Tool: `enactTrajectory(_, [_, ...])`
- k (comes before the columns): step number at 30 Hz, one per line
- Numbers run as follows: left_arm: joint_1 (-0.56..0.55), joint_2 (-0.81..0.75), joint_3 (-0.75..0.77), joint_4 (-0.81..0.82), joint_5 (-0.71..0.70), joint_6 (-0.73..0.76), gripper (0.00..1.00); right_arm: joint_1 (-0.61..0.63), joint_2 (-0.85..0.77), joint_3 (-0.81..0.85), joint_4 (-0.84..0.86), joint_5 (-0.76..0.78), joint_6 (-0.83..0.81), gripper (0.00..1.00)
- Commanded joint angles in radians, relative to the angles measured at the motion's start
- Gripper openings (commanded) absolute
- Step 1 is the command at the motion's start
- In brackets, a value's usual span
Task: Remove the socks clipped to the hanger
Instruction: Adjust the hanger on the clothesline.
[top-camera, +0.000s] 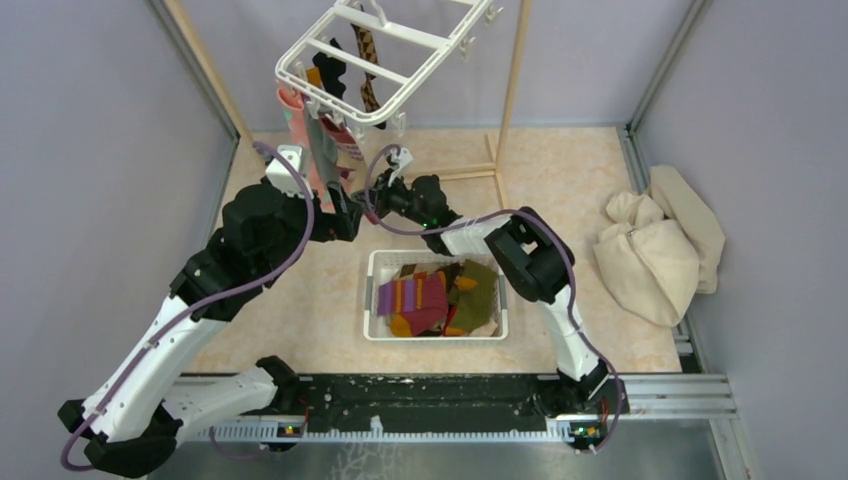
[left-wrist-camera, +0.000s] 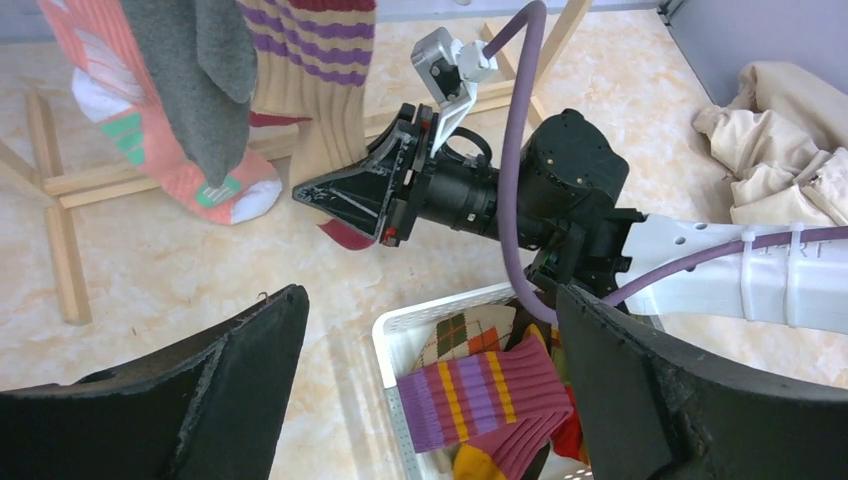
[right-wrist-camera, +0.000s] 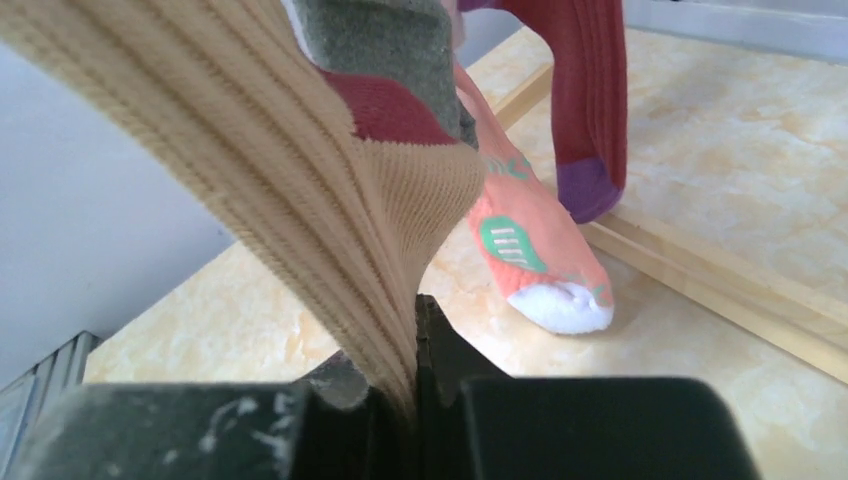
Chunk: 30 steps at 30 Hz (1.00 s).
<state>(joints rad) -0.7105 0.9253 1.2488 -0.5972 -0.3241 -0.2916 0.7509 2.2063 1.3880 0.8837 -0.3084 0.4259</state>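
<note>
The white hanger hangs tilted at the top, with socks clipped under it: pink with mint patches, grey, black and brown argyle. My right gripper is shut on the lower end of a beige ribbed sock with maroon stripes, pinched flat between the jaws. The left wrist view shows that right gripper biting the sock's foot. The pink sock and the grey sock dangle just behind. My left gripper stands wide open and holds nothing, beside the hanging socks.
A white slotted basket on the floor holds several loose socks, a purple-striped one on top. The wooden pole rack stands behind, its feet crossing the floor. A beige cloth heap lies at the right wall.
</note>
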Motion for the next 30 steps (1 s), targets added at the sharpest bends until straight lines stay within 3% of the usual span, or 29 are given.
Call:
enactTrajectory(1, [0.003, -0.028, 0.027, -0.029, -0.036, 0.007, 0.99, -0.001, -0.082, -0.019, 0.08, -0.065, 0.017, 0.0])
enactTrajectory(10, [0.012, -0.044, 0.029, 0.029, -0.065, 0.06, 0.99, -0.061, -0.27, -0.209, 0.146, -0.395, 0.116, 0.0])
enactTrajectory(19, [0.064, 0.016, 0.02, 0.175, 0.051, 0.111, 0.99, -0.146, -0.409, -0.331, 0.243, -0.684, 0.28, 0.0])
enactTrajectory(22, [0.101, 0.037, 0.023, 0.216, 0.091, 0.122, 0.99, -0.176, -0.428, -0.37, 0.376, -0.763, 0.427, 0.0])
enactTrajectory(28, [0.181, 0.076, 0.058, 0.251, 0.167, 0.127, 0.99, -0.24, -0.404, -0.444, 0.824, -0.835, 0.776, 0.0])
enactTrajectory(30, [0.199, 0.096, 0.08, 0.258, 0.196, 0.114, 0.98, -0.246, -0.4, -0.446, 0.83, -0.842, 0.793, 0.0])
